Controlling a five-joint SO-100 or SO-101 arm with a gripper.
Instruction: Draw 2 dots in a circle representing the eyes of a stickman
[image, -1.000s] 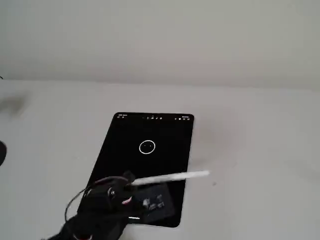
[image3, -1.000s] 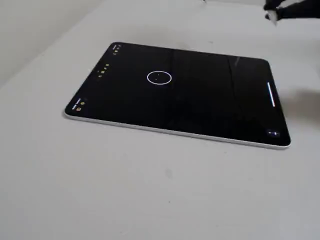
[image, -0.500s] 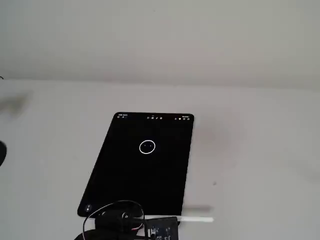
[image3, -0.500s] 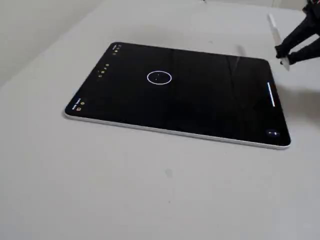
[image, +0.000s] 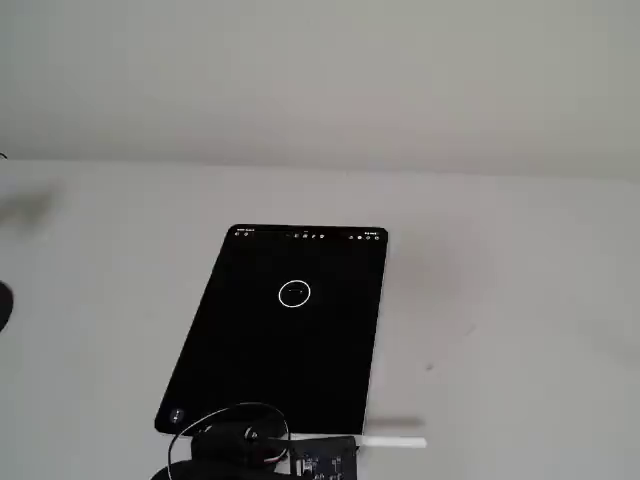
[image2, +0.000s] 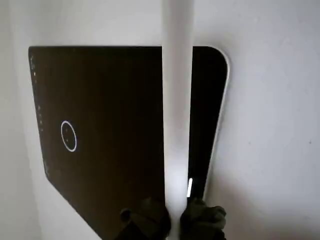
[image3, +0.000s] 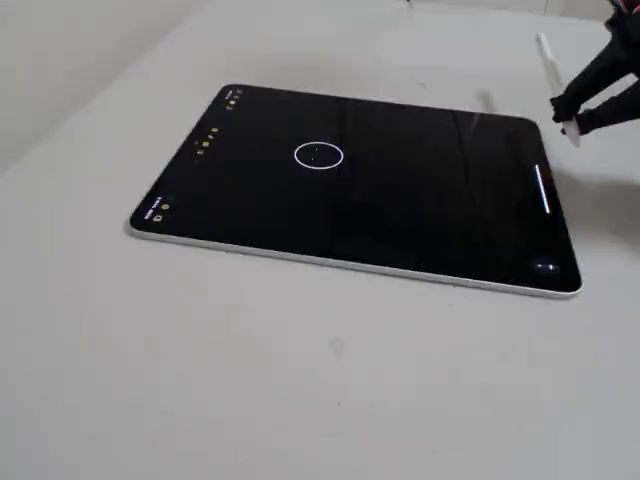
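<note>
White stylus (image2: 177, 100) is clenched in the pincer (image2: 175, 217), raised off the tablet (image3: 420, 200) at frame right, clear of the circle (image3: 319, 155) and faint dots (image3: 318, 154).

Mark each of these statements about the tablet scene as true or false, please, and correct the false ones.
1. The gripper holds a white stylus. True.
2. The stylus tip touches the circle. False: in a fixed view the stylus is off beyond the tablet's right edge, far from the circle.
3. The tablet screen is black. True.
4. The circle is filled solid white. False: it is a thin white outline ring.
5. Two tablets lie on the table. False: only one.
</note>
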